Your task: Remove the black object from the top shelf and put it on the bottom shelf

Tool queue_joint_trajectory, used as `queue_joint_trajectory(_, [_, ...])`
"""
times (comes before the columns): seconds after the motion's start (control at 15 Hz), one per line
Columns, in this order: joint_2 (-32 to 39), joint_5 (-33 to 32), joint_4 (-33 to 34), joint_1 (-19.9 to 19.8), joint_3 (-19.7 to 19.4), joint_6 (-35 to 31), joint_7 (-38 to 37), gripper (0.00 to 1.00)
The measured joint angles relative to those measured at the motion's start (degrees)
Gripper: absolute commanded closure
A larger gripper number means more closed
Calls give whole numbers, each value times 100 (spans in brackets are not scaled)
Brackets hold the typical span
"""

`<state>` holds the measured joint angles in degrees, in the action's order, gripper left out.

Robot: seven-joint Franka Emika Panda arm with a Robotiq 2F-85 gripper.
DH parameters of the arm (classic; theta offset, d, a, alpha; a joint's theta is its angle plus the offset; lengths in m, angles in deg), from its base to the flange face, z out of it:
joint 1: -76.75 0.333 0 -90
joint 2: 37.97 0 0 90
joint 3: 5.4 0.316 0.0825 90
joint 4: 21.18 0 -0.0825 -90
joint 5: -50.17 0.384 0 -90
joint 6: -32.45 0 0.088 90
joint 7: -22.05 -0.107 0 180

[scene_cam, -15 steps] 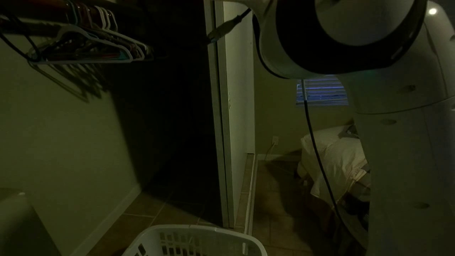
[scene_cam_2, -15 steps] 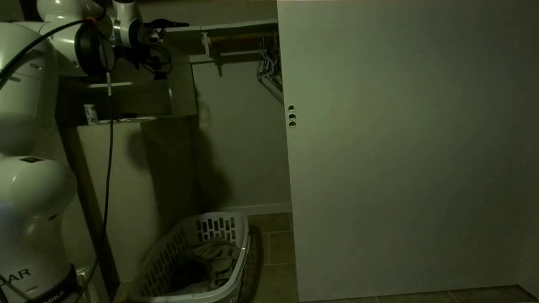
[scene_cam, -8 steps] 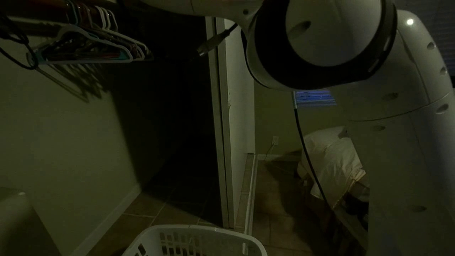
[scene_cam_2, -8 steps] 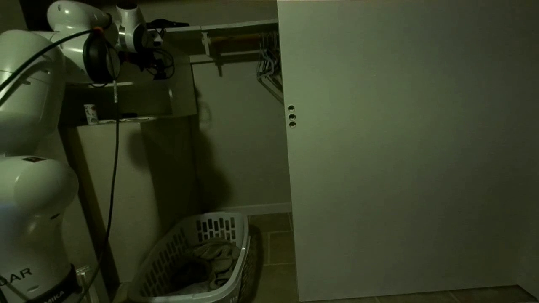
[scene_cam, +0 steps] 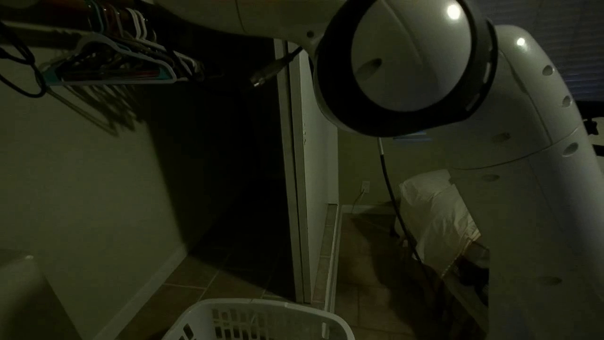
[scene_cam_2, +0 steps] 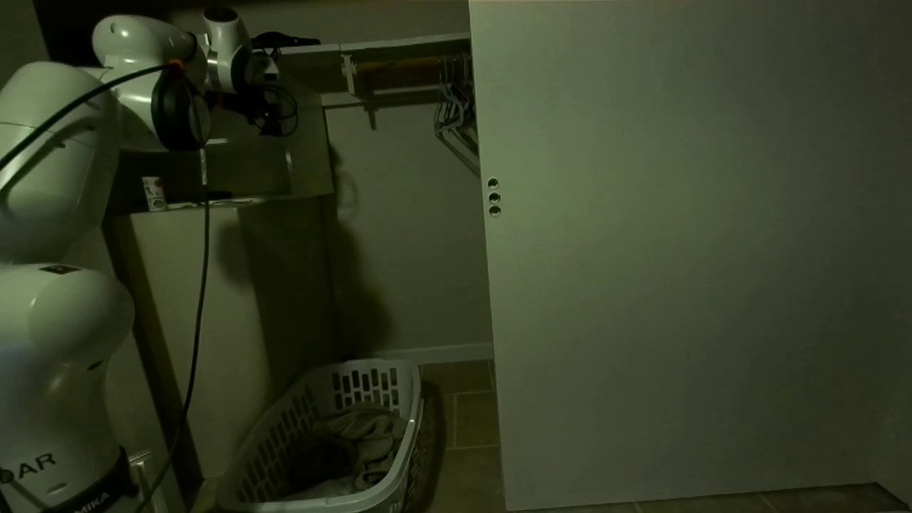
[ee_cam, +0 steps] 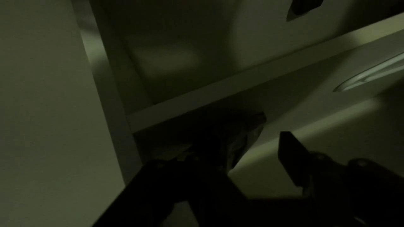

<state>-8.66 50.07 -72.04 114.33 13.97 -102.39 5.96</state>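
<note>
Closet wall (scene_cam_2: 410,271): Matte and dim, it is filling your background beneath the top shelf (scene_cam_2: 406,42), a smooth pale door (scene_cam_2: 677,249) hiding one end.
Gripper (ee_cam: 257,142): It is hanging lower than the top shelf, its fingers (ee_cam: 293,160) standing apart with background showing between them.
Black object (scene_cam_2: 285,40): Probably your target, it is lying on the top shelf, above your gripper in an exterior view, long axis following the shelf's edge, rounded hump tapering.
Dark shape (ee_cam: 244,143): Angular and flat-faced, it is showing between those fingers in the wrist view; whether it is a rival target or touching one finger, you cannot tell.
Bottom shelf (scene_cam_2: 285,198): Under the top shelf, it is carrying a printed cup (scene_cam_2: 154,193) and likely awaiting your placement.
Hangers (scene_cam: 118,82): Slim and plastic-looking, they are dangling from a wood-toned rod (scene_cam_2: 399,73) beneath the top shelf.
Laundry basket (scene_cam_2: 412,426): Well below the top shelf, its slotted white walls are cradling rumpled cloth (scene_cam_2: 374,431).
</note>
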Motion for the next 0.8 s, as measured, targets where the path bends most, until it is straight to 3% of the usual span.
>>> queue_joint_trajectory(0.27, [82,0,100,37,-53,0,-33,99])
queue_joint_trajectory(0.8, [141,-8,182,122,-199,26,-62,100])
